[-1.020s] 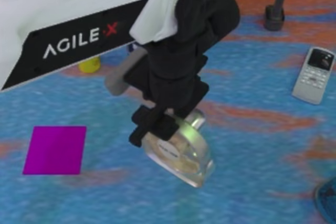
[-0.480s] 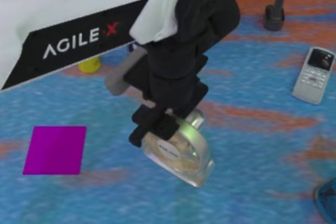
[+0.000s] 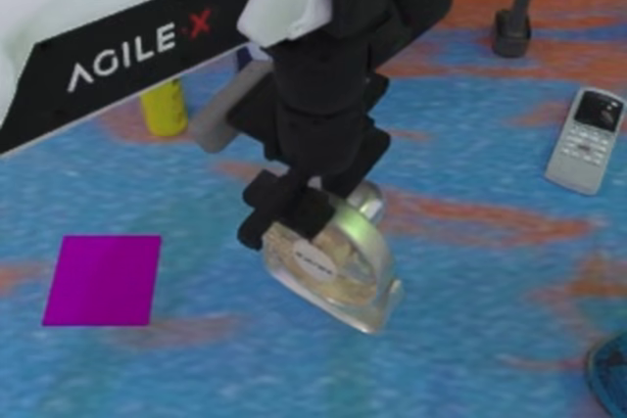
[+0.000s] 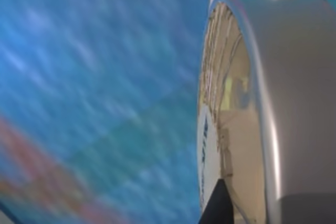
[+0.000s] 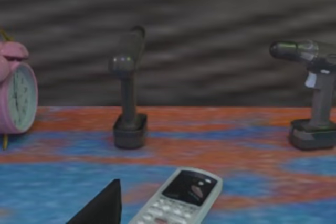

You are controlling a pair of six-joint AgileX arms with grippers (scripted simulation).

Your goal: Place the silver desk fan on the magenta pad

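Observation:
The silver desk fan (image 3: 338,266) leans in the middle of the table, its tan-gold grille and pale oval label facing up. My left gripper (image 3: 294,217) is shut on the upper part of its silver ring. In the left wrist view the fan (image 4: 283,103) fills one side, with one dark fingertip (image 4: 216,205) against the grille. The magenta pad (image 3: 102,279) lies flat at the left, well apart from the fan. My right arm is outside the top view; only one dark fingertip (image 5: 107,203) shows in its wrist view, standing off to one side.
A grey remote control (image 3: 586,139) lies at the right. A dark drill (image 3: 516,7) stands at the back right, and a second drill (image 5: 315,93) and a pink alarm clock (image 5: 16,98) stand along the back. A yellow object (image 3: 165,105) sits behind my left arm. A teal thing (image 3: 612,374) pokes in at the front right corner.
My left arm has risen and shifted slightly left with the fan in its grip. More of the yellow object now shows behind the arm.

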